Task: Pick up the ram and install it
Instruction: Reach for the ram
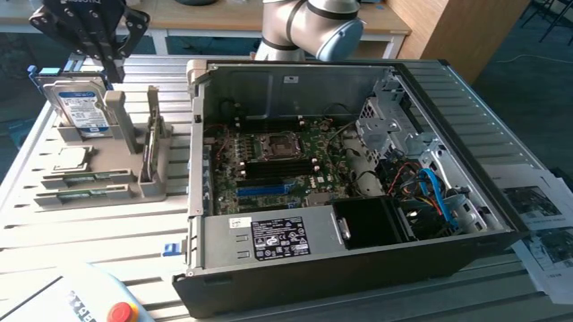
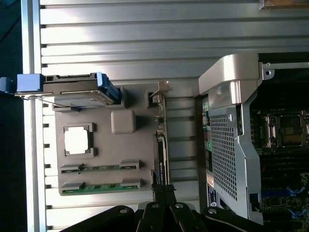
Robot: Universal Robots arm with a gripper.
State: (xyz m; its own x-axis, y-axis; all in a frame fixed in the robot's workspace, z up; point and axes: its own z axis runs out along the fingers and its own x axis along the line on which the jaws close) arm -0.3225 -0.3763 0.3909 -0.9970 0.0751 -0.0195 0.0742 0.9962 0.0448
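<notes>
- Exterior view: the black, multi-link gripper (image 1: 114,67) is held high over the far edge of the slatted aluminium table (image 1: 117,228). This is probably so that the whole work area is overlooked.
- Its jaws are pressed together and nothing is pinched between them.
- Two thin green circuit-board ram sticks (image 1: 87,180) are stood on their long edges in slots along one edge of the grey moulded holder (image 2: 106,150). They are apparently penned between end blocks so that their position is fixed.
- At the holder's opposite edge a silver hard drive with a blue-white label (image 1: 79,107) is stood upright in a slot.
- A thin board (image 1: 152,137) is stood on edge along the holder's edge nearest the black open computer case (image 1: 358,268); its kind cannot be told.
- The case is laid on its side, so the green motherboard (image 1: 286,168) is exposed from above.
</notes>
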